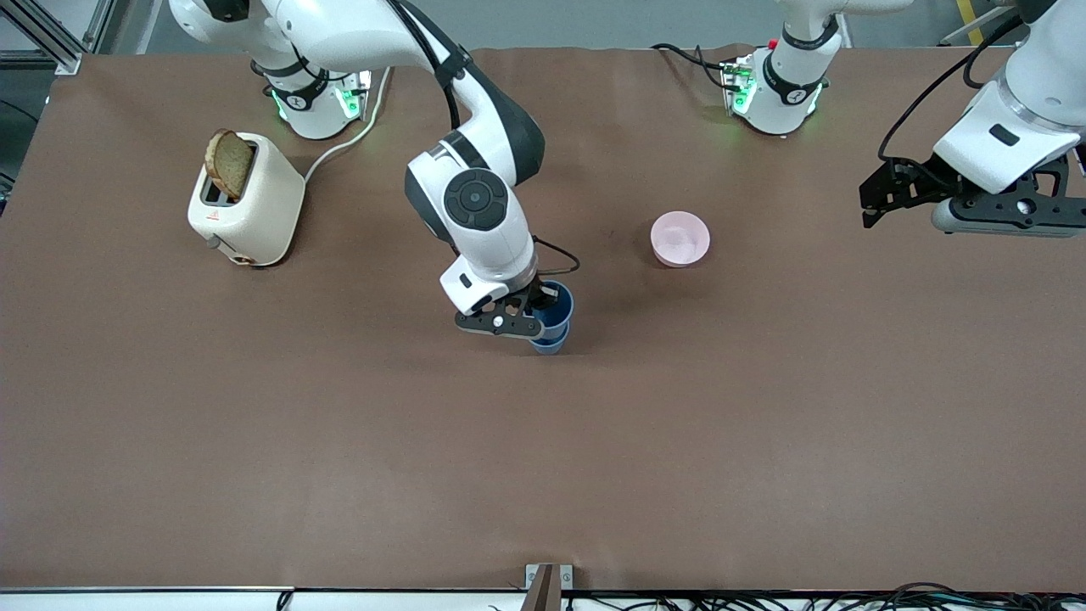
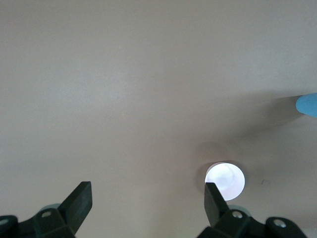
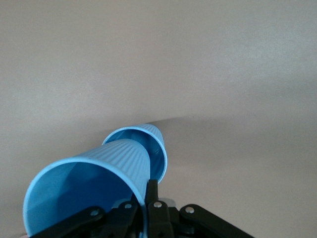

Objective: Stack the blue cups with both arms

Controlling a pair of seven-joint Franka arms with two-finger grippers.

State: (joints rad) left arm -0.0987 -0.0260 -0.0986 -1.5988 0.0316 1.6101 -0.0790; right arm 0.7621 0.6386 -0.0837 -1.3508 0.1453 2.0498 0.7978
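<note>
1. Check the table [image 1: 254, 441]: a brown mat covers it edge to edge. Grey floor and a metal frame show past the edge where the arm bases stand.
2. Locate the right gripper [image 1: 528, 316] near the middle of the table. Its fingers pinch the rim wall of the upper cup [image 1: 556, 307], one finger [image 3: 151, 198] outside the wall and one inside.
3. Note the cups: the upper cup is held just over the lower cup [image 1: 550, 342], which stands on the mat. In the right wrist view the upper cup [image 3: 84, 186] hangs over the mouth of the lower cup [image 3: 148, 144].
4. Locate the left gripper [image 1: 882, 197] in the air over the table's edge at the left arm's end. Its fingers [image 2: 79, 201] are spread wide and hold nothing. This arm waits.
5. Note the pink bowl [image 1: 680, 238], upright on the mat, between the cups and the left arm's base, well apart from the cups.
6. Note the toaster [image 1: 246, 199] near the corner by the right arm's base, with a slice of bread [image 1: 229, 163] standing in its slot. Its cord [image 1: 344, 146] runs toward the right arm's base.
</note>
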